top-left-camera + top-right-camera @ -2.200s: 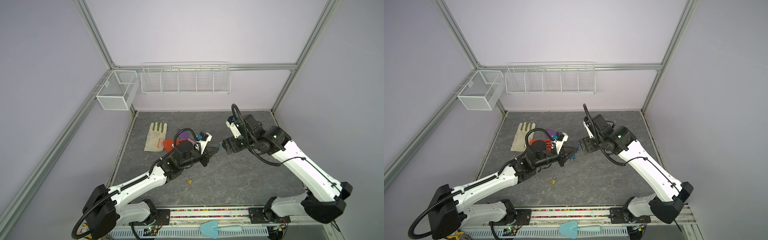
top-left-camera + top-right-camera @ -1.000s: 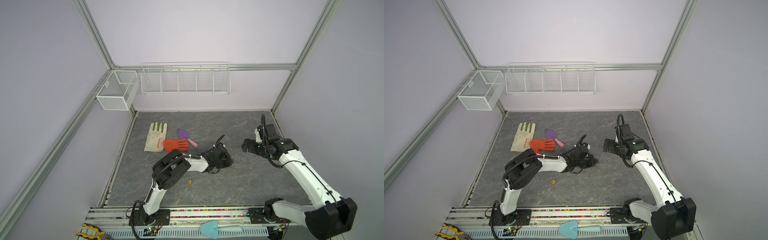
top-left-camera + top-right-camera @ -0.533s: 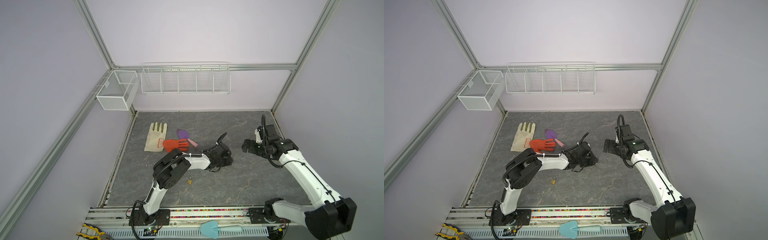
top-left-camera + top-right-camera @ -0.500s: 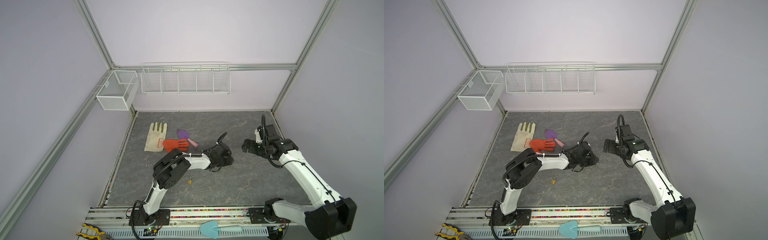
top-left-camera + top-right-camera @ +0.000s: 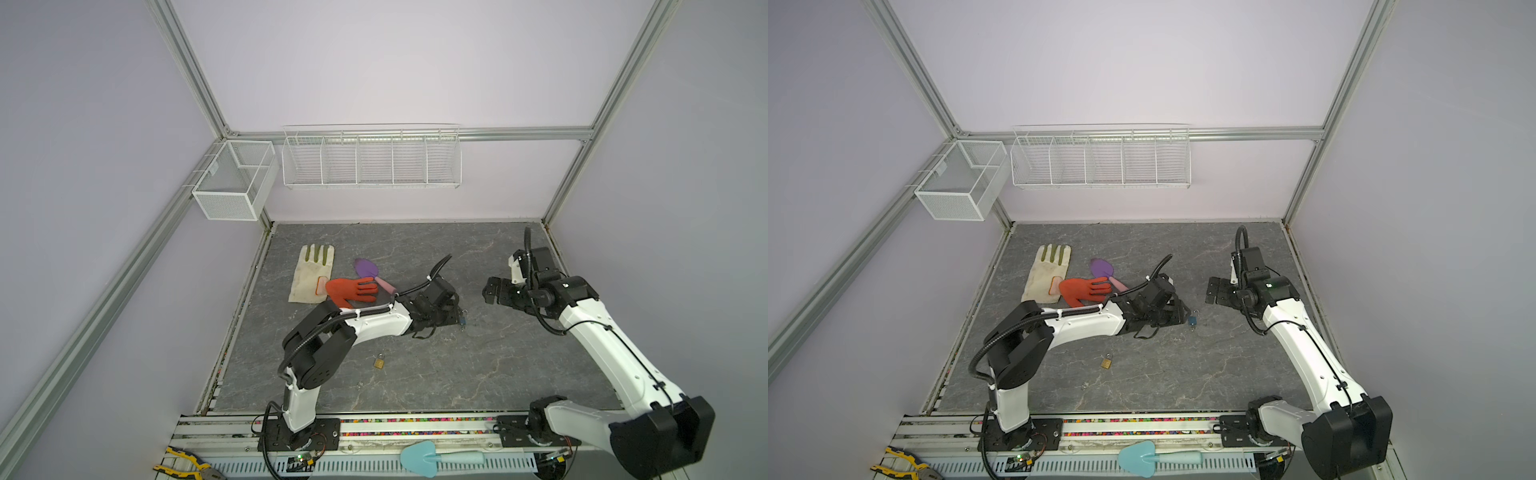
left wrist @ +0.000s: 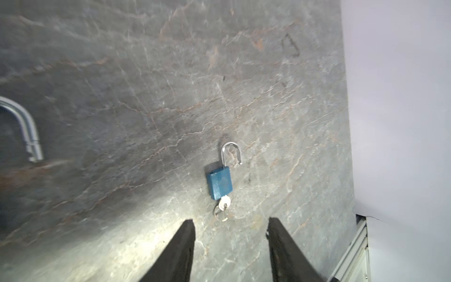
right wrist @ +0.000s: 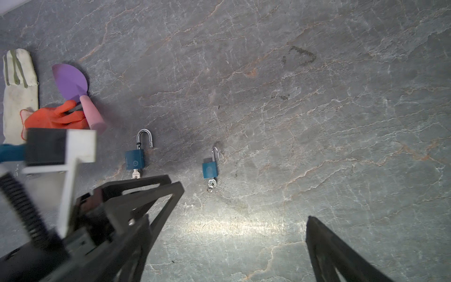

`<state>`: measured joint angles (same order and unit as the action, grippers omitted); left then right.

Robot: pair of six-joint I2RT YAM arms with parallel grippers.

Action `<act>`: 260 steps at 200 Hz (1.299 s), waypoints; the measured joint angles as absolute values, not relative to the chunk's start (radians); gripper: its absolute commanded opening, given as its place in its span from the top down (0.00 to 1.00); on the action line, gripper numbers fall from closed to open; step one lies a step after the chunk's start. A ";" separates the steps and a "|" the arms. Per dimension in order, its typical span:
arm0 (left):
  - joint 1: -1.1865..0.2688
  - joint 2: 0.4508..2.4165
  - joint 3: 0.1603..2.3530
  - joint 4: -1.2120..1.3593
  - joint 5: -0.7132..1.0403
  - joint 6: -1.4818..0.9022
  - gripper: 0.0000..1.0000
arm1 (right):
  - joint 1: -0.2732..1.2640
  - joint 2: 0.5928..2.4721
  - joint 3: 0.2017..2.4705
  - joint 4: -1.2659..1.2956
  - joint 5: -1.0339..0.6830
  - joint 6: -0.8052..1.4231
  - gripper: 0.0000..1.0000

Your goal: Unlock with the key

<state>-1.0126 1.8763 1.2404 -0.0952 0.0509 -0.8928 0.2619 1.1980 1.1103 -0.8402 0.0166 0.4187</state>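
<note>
A small blue padlock [image 6: 219, 182] lies flat on the grey stone floor with its shackle [image 6: 230, 152] swung open. Its key [image 6: 224, 203] sits in the keyhole, with a ring on it. My left gripper [image 6: 230, 224] stands open just short of the key, touching nothing. In both top views this padlock [image 5: 461, 320] [image 5: 1192, 321] lies off the left gripper's tip [image 5: 452, 315]. A larger blue padlock [image 7: 134, 158], also open with a key in it, lies beside the left gripper [image 7: 174, 182]. My right gripper [image 5: 492, 291] [image 7: 229, 219] hovers open and empty to the right.
A brass padlock [image 5: 378, 363] lies nearer the front. An orange glove [image 5: 351, 289], a white glove [image 5: 311, 276] and a purple trowel [image 5: 366, 268] lie at the back left. Wire baskets [image 5: 370, 160] hang on the back wall.
My left gripper's jaws have parted next to the small blue padlock, which now lies free on the floor. The right arm has moved down and to the right.
</note>
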 measured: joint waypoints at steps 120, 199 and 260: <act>-0.929 1.186 0.900 -0.259 -0.113 -0.728 0.52 | 0.627 1.229 1.128 -0.830 0.017 0.457 0.01; -0.918 0.865 0.765 -0.622 -0.239 -0.774 0.52 | 0.977 1.385 1.085 -0.686 0.051 0.547 0.01; -0.918 0.736 0.579 -0.780 -0.219 -0.941 0.52 | 1.091 1.498 1.026 -0.565 0.031 0.609 0.02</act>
